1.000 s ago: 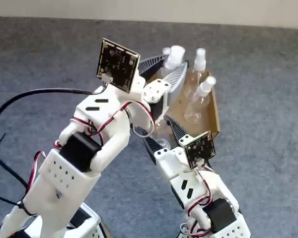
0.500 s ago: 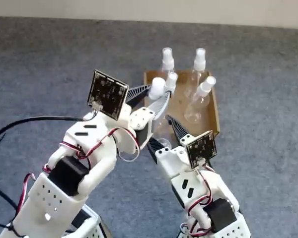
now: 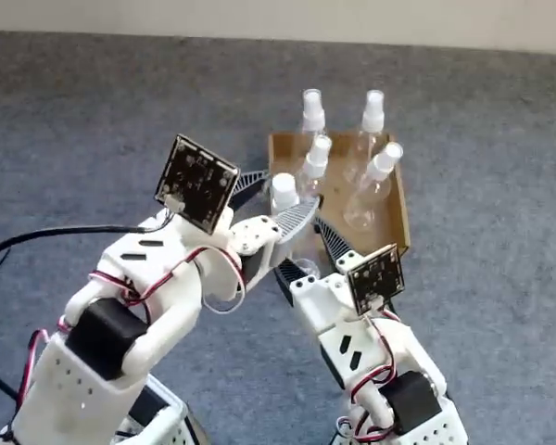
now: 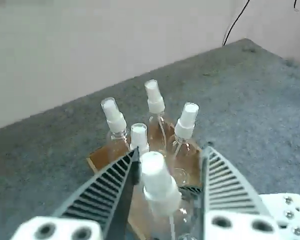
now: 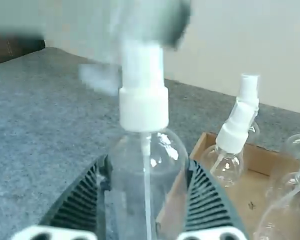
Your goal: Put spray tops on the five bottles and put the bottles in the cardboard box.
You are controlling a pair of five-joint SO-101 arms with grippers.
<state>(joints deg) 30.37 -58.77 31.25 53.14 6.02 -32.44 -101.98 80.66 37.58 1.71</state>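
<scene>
left hand (image 3: 276,197): above the near-left corner of the cardboard box (image 3: 404,204), pointing toward the far side. Fingers spread wider than the spray top (image 3: 284,190) between them. In the left wrist view, one finger against the side of the top, the other clear of it with a gap.
spray top: white, upright, seated on the neck of the held bottle (image 5: 157,150). Dip tube hanging straight down inside the clear body.
right hand (image 5: 147,165): just on the near side of the box's near wall, well above the worktop (image 3: 93,111). Both ribbed fingers pressed onto opposite sides of the round body, pinching the held bottle.
held bottle: clear, upright, outside the box, close to its near-left corner. Contact with the box wall: cannot tell.
cardboard box: brown, open at the top, lying right of centre toward the far side, long axis running near to far.
box contents: four clear bottles, each with a white spray top.
far-left bottle (image 3: 312,109): upright at the far wall.
far-right bottle (image 3: 374,109): upright at the far wall, beside the far-left bottle.
near-left bottle (image 3: 317,156): leaning a little, just beyond the left hand.
near-right bottle (image 3: 380,171): tilted, top toward the right wall.
worktop: grey, carpet-like texture.
black cable (image 3: 37,236): on the left side of the worktop, running in to the left arm.
</scene>
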